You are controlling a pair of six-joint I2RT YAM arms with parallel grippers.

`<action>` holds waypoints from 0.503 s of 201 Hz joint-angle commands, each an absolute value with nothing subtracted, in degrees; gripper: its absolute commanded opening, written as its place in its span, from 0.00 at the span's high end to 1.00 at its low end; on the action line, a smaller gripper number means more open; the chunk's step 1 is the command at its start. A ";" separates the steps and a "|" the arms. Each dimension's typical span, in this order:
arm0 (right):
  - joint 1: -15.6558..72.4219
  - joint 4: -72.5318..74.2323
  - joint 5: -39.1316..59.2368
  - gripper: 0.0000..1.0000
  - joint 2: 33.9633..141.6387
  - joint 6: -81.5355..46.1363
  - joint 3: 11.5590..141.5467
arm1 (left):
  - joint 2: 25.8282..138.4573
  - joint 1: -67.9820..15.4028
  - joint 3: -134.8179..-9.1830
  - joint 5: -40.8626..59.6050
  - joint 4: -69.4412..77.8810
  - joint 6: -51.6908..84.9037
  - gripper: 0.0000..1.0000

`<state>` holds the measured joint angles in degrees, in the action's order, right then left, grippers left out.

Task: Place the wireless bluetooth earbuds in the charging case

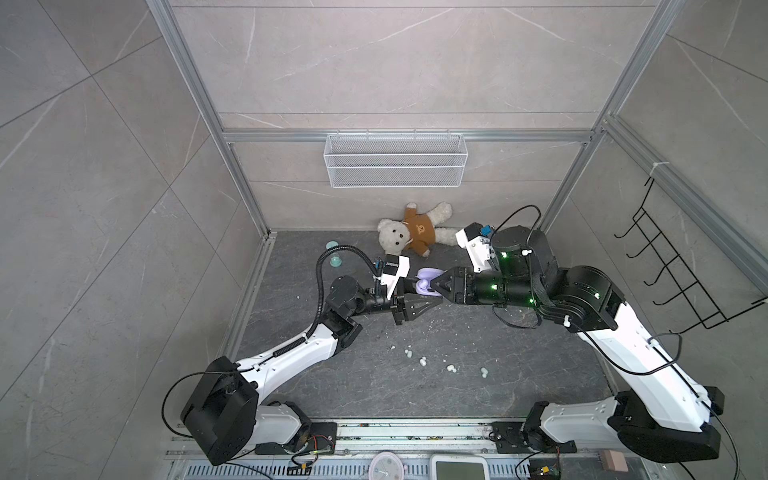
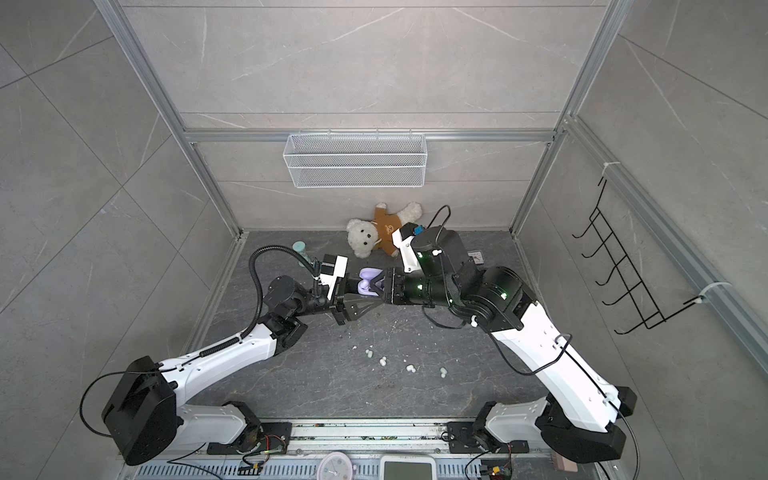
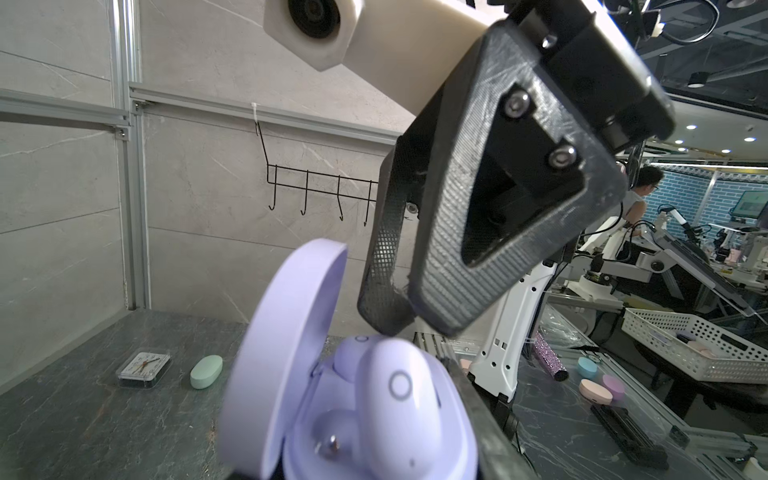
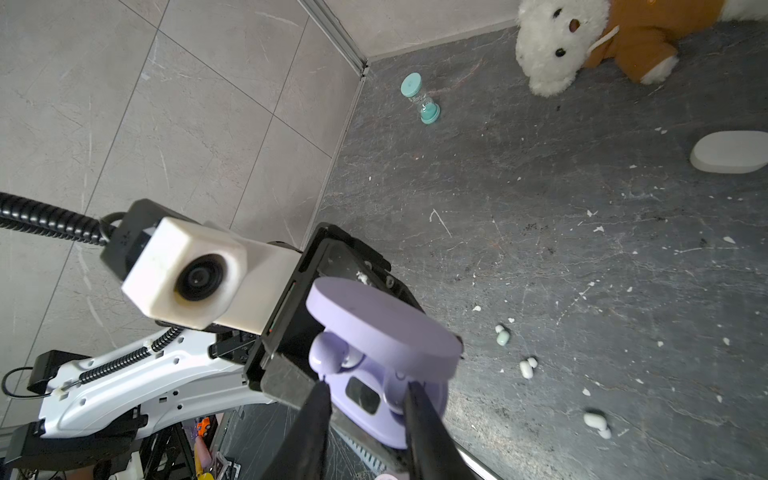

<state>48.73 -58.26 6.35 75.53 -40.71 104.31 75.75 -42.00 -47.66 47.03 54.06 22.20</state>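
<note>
Left claw grips charging case; right claw, slightly parted, sits at its earbud.

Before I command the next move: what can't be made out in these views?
- Whether the right gripper grips a lilac earbud: right wrist view, the lilac charging case's lid overhangs the sockets; left wrist view, blurred close-up.
- Loose earbuds: both top views, too small for colours.
- White case: right wrist view, cut by the frame edge.

You face grey marbled tile walls edged with aluminium rails, a dark stone surface, a white wire basket and a black hook rack.
</note>
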 commanded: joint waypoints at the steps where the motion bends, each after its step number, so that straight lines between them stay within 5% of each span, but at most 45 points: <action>1: 49.55 -57.31 8.13 0.66 76.84 -39.48 105.71 | 74.66 -42.20 -48.65 46.47 56.94 19.65 0.86; 101: 51.23 -60.42 1.96 0.64 77.38 -39.25 106.05 | 75.13 -42.45 -48.51 42.91 52.33 15.51 0.86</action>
